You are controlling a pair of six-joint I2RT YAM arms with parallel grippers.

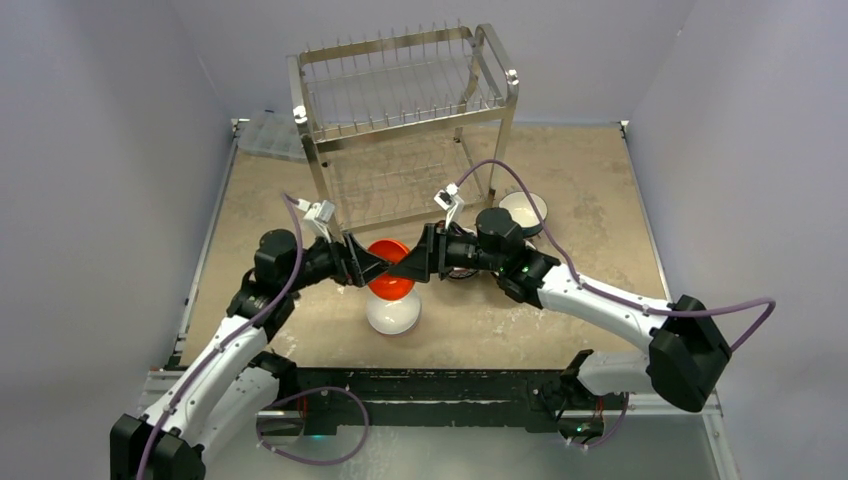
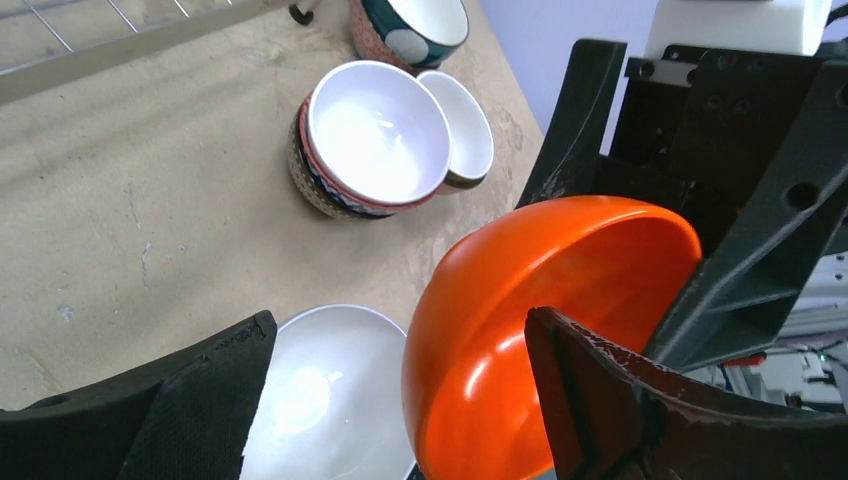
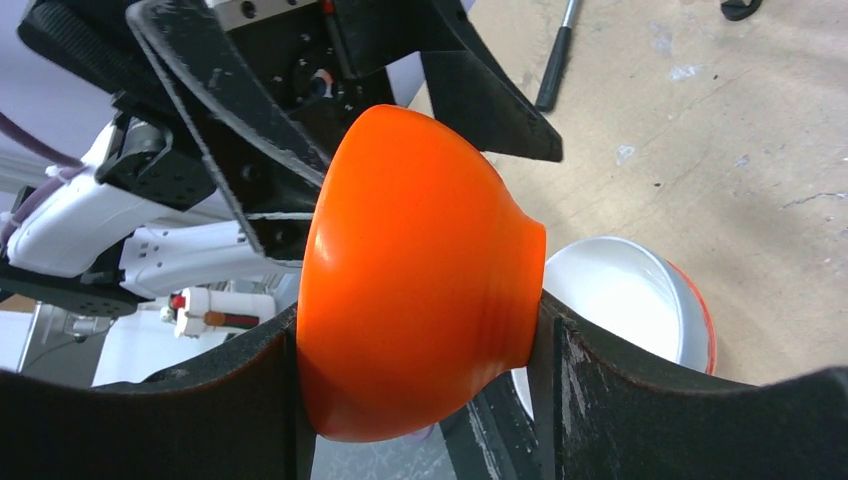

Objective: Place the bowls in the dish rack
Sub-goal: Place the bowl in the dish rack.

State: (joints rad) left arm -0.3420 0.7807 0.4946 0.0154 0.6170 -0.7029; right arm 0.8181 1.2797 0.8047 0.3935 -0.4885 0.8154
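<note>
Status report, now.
Left gripper open. Right gripper shut on orange bowl, held aloft. Rack bare; white bowl on the table beneath the held one.

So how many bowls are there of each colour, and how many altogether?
orange bowl: 1
white bowl with reddish outside: 1
patterned red-rimmed bowl: 1
brown bowl: 1
teal bowl: 1
Total: 5 bowls
</note>
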